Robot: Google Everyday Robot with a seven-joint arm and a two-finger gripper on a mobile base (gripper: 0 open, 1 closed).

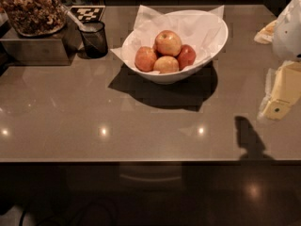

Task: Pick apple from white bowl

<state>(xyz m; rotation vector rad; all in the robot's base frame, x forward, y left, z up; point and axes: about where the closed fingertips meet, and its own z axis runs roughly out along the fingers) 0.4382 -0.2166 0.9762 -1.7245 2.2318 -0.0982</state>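
Glossy brown-grey worktop [141,126]. Left rear: a metal box [35,48] topped by a clear container of nut mix [30,8]. Just right of the box stands a small dark cup [95,40] holding a pale-handled utensil [75,20], with a checkered marker card [88,13] behind it. Centre rear, clustered together: a darker red apple [187,55], a pale yellow apple [166,64] and two reddish apples [145,59]. Right rear: a wrapped packet [267,31]. At the right edge, above the worktop: the gripper [277,102].

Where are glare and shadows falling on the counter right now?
Camera view: the white bowl throws a dark shadow forward; small light spots glint on the counter near its front edge; the apple is clearly lit; the gripper hangs at the right edge.
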